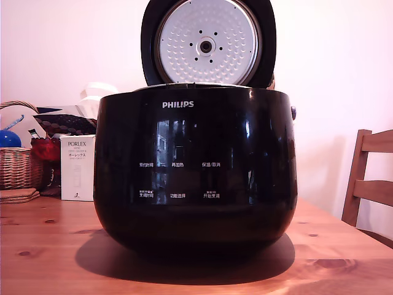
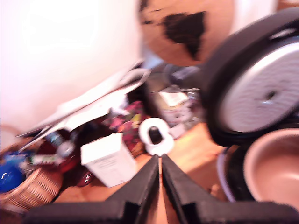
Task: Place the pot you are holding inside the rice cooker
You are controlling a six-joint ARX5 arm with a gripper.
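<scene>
The large glossy black rounded rice cooker (image 1: 195, 172) stands on the knotty pine wooden table (image 1: 55, 258), its lid (image 1: 207, 43) raised upright behind the body so the dimpled silver inner plate faces forward. In the blurred wrist view, the round pot (image 2: 275, 163) with a pale pinkish-tan inner wall sits down inside the cooker's opening, just below the raised lid. The black gripper (image 2: 161, 161) has its two fingers pressed together tip to tip with nothing between them, apart from the pot and over bare table beside the cooker.

Beside the cooker, on the exterior view's left, a white cardboard box printed PORLEX (image 1: 78, 167) stands upright. Beyond that box sits a woven wicker basket (image 1: 19, 166) holding a blue rounded object (image 1: 9, 138); what else lies in it is too blurred to tell. A red glossy object (image 1: 46, 149) rests between basket and box. On the exterior view's right of the cooker, a wooden chair back (image 1: 370, 178) stands against the pale wall (image 1: 331, 61).
</scene>
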